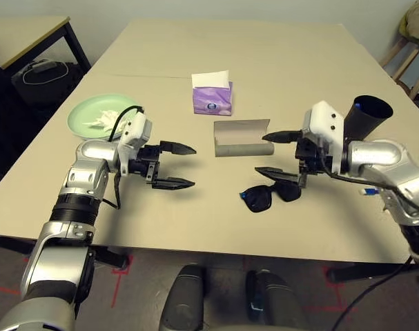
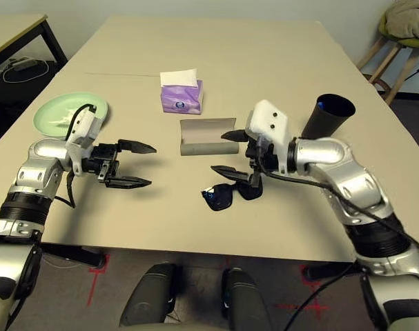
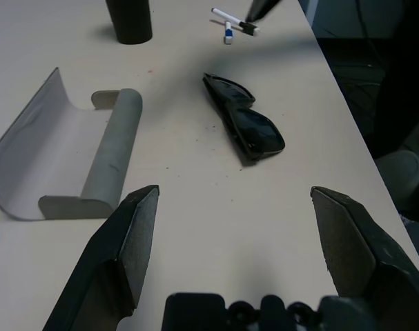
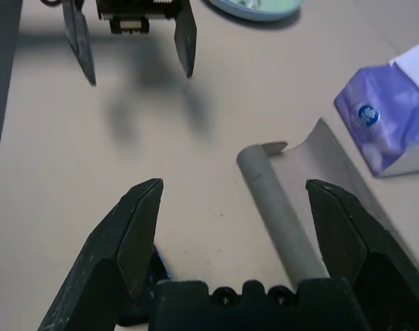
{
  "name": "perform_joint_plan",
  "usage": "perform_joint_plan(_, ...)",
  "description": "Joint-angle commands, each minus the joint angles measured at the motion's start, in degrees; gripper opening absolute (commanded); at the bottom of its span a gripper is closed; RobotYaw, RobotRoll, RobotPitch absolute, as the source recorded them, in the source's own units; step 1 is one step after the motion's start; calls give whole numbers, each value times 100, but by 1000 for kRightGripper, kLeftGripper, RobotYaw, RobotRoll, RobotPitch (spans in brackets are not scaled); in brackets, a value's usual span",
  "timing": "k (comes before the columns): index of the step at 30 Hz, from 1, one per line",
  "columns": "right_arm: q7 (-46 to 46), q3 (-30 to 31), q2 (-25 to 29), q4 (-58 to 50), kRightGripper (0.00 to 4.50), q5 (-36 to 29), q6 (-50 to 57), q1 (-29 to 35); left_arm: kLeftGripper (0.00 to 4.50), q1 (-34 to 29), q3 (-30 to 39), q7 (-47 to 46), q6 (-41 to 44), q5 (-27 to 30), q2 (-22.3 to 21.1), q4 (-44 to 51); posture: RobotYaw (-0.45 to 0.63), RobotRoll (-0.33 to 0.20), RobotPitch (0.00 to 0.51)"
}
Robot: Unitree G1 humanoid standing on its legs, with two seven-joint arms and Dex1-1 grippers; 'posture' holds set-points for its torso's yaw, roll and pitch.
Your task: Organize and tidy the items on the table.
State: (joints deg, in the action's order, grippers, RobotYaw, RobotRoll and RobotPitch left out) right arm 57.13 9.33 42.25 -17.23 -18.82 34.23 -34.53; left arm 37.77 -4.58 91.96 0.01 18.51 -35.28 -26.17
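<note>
Black sunglasses (image 1: 271,196) lie folded near the table's (image 1: 264,55) front edge. Just behind them a grey-tan glasses case (image 1: 242,138) lies open. My right gripper (image 1: 266,154) hovers open over the gap between the case and the sunglasses, holding nothing. My left gripper (image 1: 187,165) hangs open and empty to the left of the case, pointing toward it. A pale green plate (image 1: 81,114) at the left carries a crumpled white tissue (image 1: 105,121). A black cup (image 1: 366,116) stands at the right behind my right forearm. A blue-white pen (image 3: 230,21) lies near the cup.
A purple tissue pack (image 1: 212,96) with a white sheet stands behind the case. A smaller side table (image 1: 30,34) sits off the far left corner, and a wooden stool (image 1: 409,58) off the far right.
</note>
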Motion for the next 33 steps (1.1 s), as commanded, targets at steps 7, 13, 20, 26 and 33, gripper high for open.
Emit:
perform_joint_plan(7,184,833,408,-820,4500,294,1261,-656,4454,-153,103,-146,-158,109,27,241,250,0,153)
perform_joint_plan(13,616,1661,579,-640,4500,707,1449,-1285,4454,-261,147,-267,-164,99,75,351,244,0,155)
perform_joint_plan(20,1680,2729,1074,-470,4500,1399,1018,-1847,4454,-251,116,-389,-251,50,134,328,250,0,152)
perform_joint_plan(26,2293,3200,948,76,4500,2064,136,-2142,4454,-181,100,-497,-269,20,166,298,263,0,154)
perform_joint_plan(33,2614,3448,738,541,4500,2972,-821,-2173,4454,-261,79,-553,-238,39,159,430,266,0,155)
